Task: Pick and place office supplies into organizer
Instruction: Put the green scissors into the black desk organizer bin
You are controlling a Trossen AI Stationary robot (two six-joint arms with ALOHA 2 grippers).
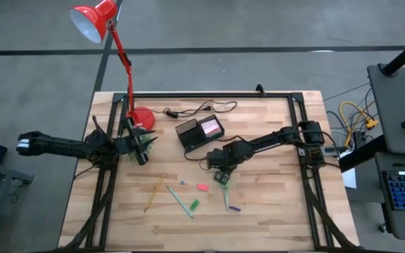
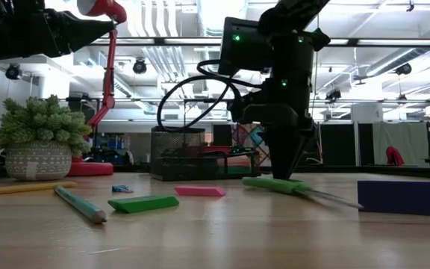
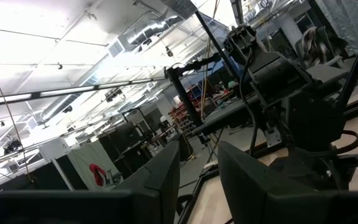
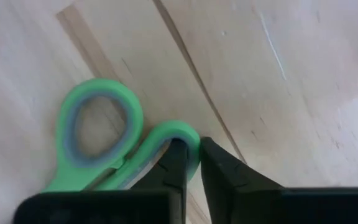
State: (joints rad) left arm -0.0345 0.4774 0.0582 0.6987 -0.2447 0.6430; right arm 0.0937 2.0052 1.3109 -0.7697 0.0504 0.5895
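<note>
Plainly unlabelled, green-handled scissors (image 4: 104, 149) sit clamped in the right gripper (image 4: 192, 163).

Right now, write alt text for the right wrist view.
The right end effector is pinched shut on one handle loop of the green-handled scissors, which lie flat on the pale wooden table. The second, larger loop sits free beside the fingers.

Scissors half hidden under the arm

The green-handled scissors (image 4: 104, 149) have handles partly covered by the right gripper (image 4: 192, 163); the organizer (image 2: 185, 161) contents stay unreadable.
</note>
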